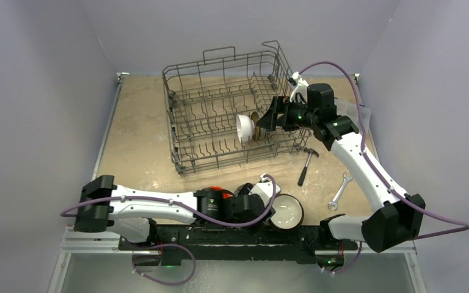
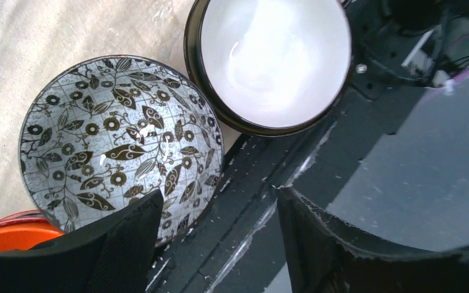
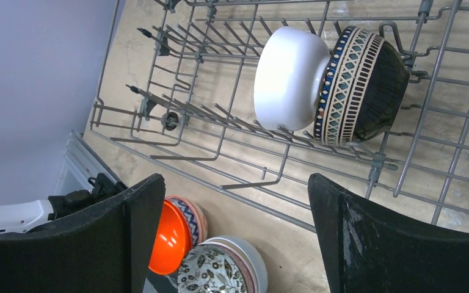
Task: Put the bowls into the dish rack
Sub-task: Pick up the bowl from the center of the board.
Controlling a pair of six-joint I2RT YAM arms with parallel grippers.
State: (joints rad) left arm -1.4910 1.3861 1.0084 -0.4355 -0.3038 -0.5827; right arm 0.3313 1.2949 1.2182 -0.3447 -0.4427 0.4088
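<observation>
The dish rack (image 1: pixel 220 116) stands at the back of the table. In it a plain white bowl (image 3: pixel 290 76) and a dark bowl with a patterned band (image 3: pixel 363 85) lean on edge among the tines. My right gripper (image 3: pixel 235 183) hangs open beside them, holding nothing. At the near edge sit a leaf-patterned bowl (image 2: pixel 119 143), a dark bowl with a white inside (image 2: pixel 272 58) and an orange bowl (image 2: pixel 12 235). My left gripper (image 2: pixel 220 195) is open low over the leaf-patterned bowl's rim, one finger (image 2: pixel 128 244) over its inside, the other past the rim.
A hammer (image 1: pixel 307 163) and a wrench (image 1: pixel 340 190) lie on the table right of the rack. The black base rail (image 1: pixel 220 235) runs right beside the near bowls. The leaf-patterned bowl tops a stack (image 3: pixel 244 262); the orange one sits in a blue-patterned bowl (image 3: pixel 190 217).
</observation>
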